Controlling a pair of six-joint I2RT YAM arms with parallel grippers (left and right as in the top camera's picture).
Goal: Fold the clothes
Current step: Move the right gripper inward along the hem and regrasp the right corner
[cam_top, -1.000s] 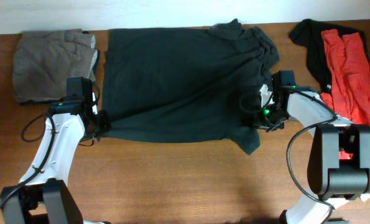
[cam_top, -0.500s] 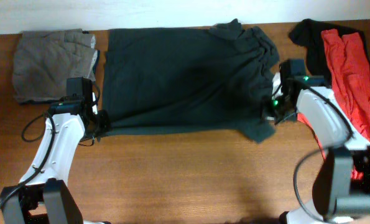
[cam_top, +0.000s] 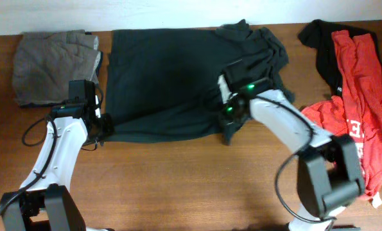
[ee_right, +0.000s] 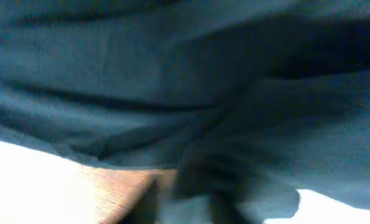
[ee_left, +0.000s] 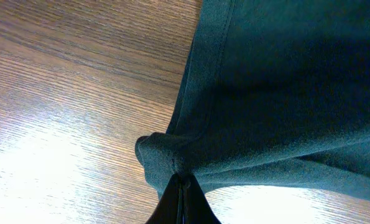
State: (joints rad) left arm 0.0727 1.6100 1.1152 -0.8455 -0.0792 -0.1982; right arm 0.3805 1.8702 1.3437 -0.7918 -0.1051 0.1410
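The large black T-shirt (cam_top: pixel 165 77) lies spread on the far middle of the table, with its right side doubled over toward the centre. My left gripper (cam_top: pixel 105 126) is shut on its near left corner. In the left wrist view the fingers (ee_left: pixel 181 186) pinch a bunched hem of the T-shirt (ee_left: pixel 284 93). My right gripper (cam_top: pixel 228 119) sits over the folded right edge. The right wrist view is blurred: dark cloth (ee_right: pixel 172 62) fills it and reaches down between the gripper's (ee_right: pixel 188 208) fingers. Whether they still clamp it does not show.
A grey-brown folded garment (cam_top: pixel 52 67) lies at the far left. At the far right a red T-shirt (cam_top: pixel 357 83) is draped over another black garment (cam_top: pixel 319 38), and red printed cloth (cam_top: pixel 361 144) spreads beside the right arm's base. Bare wooden table (cam_top: pixel 178 186) runs along the front.
My right arm swung left, drawing the shirt's right side over its middle. The red cloth at the right is now less hidden by that arm. The left arm has not moved.
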